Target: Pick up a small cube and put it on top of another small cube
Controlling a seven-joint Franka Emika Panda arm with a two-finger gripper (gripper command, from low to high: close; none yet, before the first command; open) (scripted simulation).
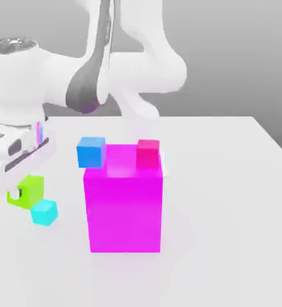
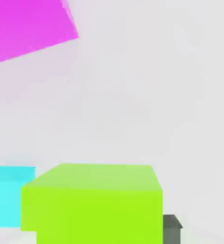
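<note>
Exterior view, left to right: gripper (image 1: 17, 193) low at the table (image 1: 227, 180), its fingers clamped on the green cube (image 1: 29, 190). Cyan cube (image 1: 44, 212) sits just beside it, nearer the camera; whether the 2 touch I cannot tell. Blue cube (image 1: 90, 152), magenta block (image 1: 125, 207) and red cube (image 1: 147, 154) are further right.

Risks, as judged: with the 2 cubes this close, a finger could knock the cyan cube on lift. An off-centre grip could let the green cube (image 2: 92, 202) slip, or land it overhanging the cyan cube (image 2: 9, 195).

Containers: 0 seen.
</note>
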